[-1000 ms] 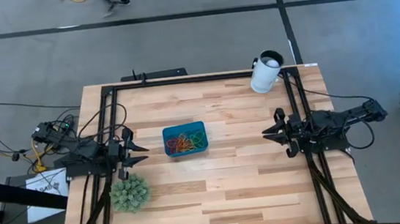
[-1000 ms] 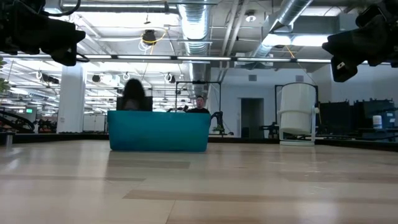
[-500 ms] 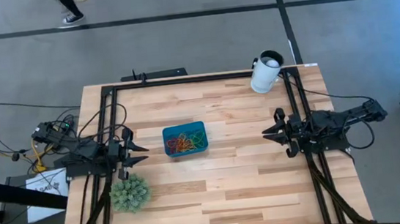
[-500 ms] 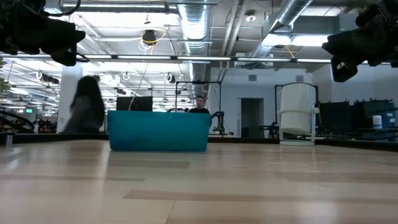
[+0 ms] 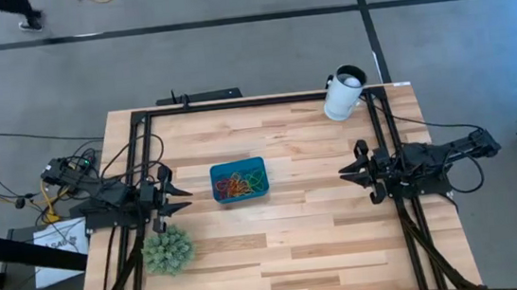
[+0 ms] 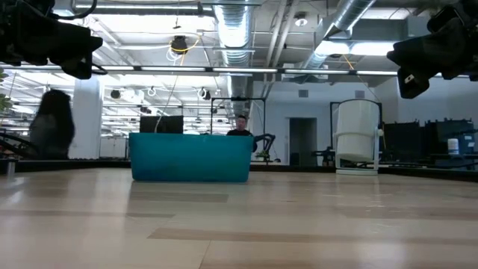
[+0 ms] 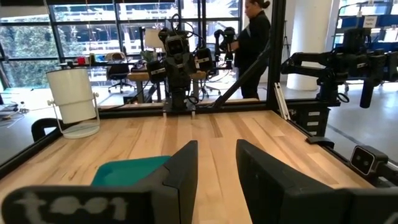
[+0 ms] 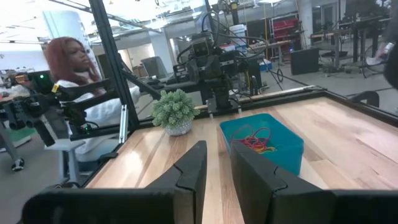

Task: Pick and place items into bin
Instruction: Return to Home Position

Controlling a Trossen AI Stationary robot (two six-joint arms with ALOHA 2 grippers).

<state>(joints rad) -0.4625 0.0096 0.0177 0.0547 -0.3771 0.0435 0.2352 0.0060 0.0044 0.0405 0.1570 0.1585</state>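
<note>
Table (image 5: 297,246) was mostly bare wood. Bin (image 5: 239,181) sat left of centre, the only thing in the middle, with bare wood all round it. Potted plant stood near left, just beside the left gripper (image 5: 178,197). Cup (image 5: 342,95) stood far right, well apart from the right gripper (image 5: 349,171). Wide free lane between bin and right gripper. Both grippers sat at the side edges, fingers parted. Frame rails (image 5: 254,101) ran along the left, far and right edges.

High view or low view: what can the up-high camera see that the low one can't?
Only the high view: the coloured rubber bands inside the bin, and the green potted plant. Only the low view: the room behind, with ceiling pipes. Both views: the bin, the white cup, the left end effector and right end effector, open at the table's sides.
</note>
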